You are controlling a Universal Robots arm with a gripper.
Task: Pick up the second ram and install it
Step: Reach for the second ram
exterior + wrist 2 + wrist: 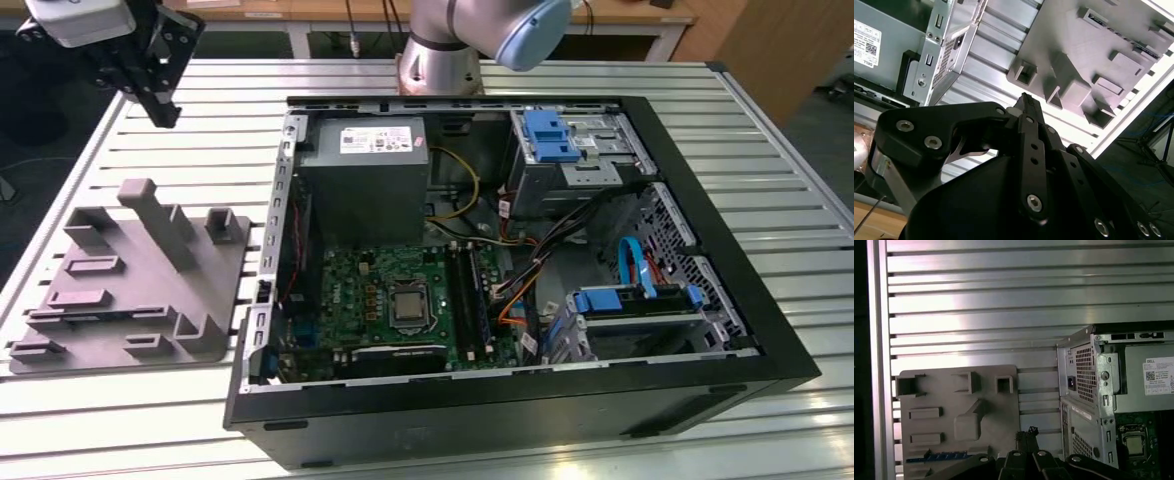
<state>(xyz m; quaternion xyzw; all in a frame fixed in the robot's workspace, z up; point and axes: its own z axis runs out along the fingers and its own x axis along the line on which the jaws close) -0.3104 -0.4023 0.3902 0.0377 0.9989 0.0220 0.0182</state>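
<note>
**Slatted counter (240,100), jaws empty**

Jaws pinched narrow, holding nothing, high near the grey holder block (959,410). 2nd ram (936,456): seemingly the blue strip lying in it. I'd open wide, then line up along its length.

Black fingers (1026,115) against a silver ribbed table (747,130); grey holder block (134,290), black computer case (534,410), green motherboard (360,285), blue drive brackets (550,135).

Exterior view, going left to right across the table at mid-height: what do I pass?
Grey holder block → computer case's left wall → green motherboard → long black memory slots → blue drive bracket → case's right wall.
</note>
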